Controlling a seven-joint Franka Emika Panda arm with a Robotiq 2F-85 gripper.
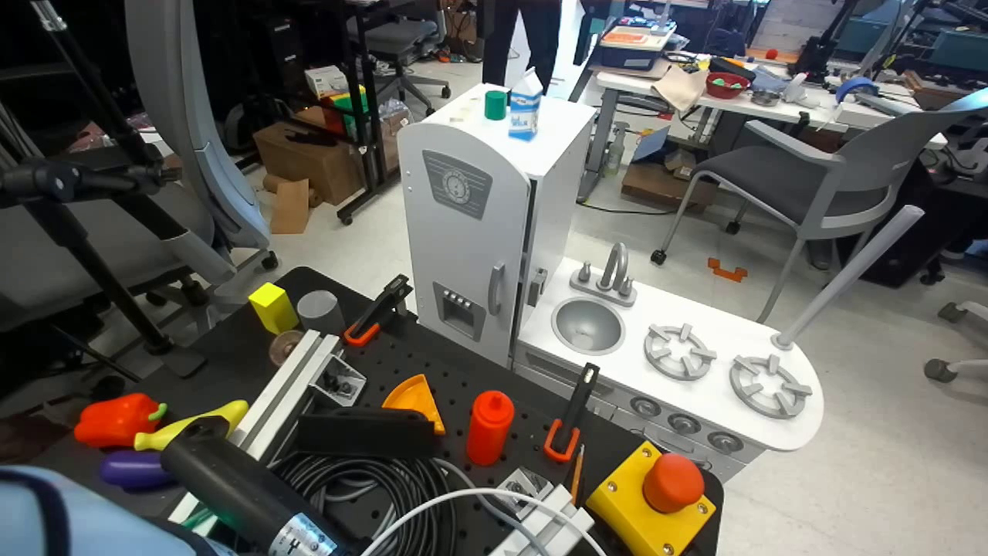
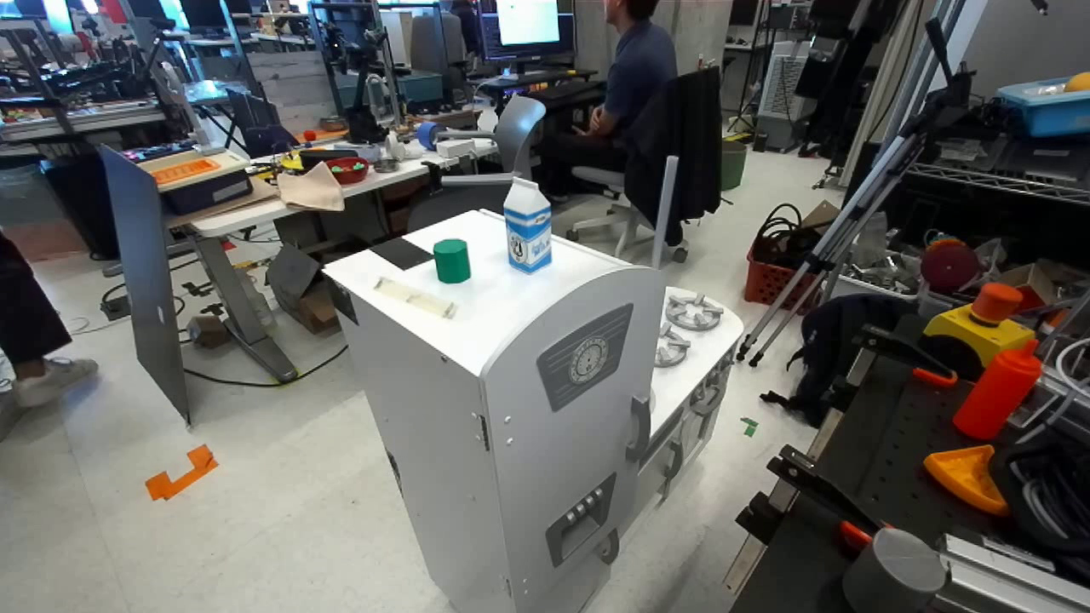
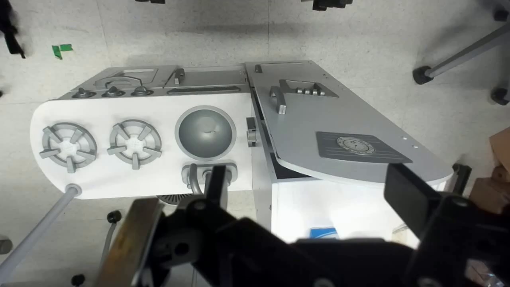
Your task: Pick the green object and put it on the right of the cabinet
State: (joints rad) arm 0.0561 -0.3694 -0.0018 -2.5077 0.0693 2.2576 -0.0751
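Observation:
The green object (image 1: 495,105), a small dark green block, stands on top of the white-grey cabinet (image 1: 451,247). It also shows in an exterior view (image 2: 452,260) on the cabinet top (image 2: 409,545), beside a blue-and-white milk carton. In the wrist view the green object is hidden, probably behind the gripper body. My gripper (image 3: 308,175) is open, with nothing between its fingers. It shows over the cabinet (image 3: 318,119), its fingers spread across the cabinet top and the faucet. The cabinet door is slightly ajar. The gripper is seen in one exterior view, near the top right.
The milk carton (image 2: 528,226) stands close to the green object; only its blue part (image 3: 323,232) shows in the wrist view. The sink (image 1: 588,324), faucet (image 1: 615,266), burners (image 1: 679,351) and an upright grey post (image 1: 849,278) are on the lower counter. A black table (image 1: 417,351) holds toys and clamps.

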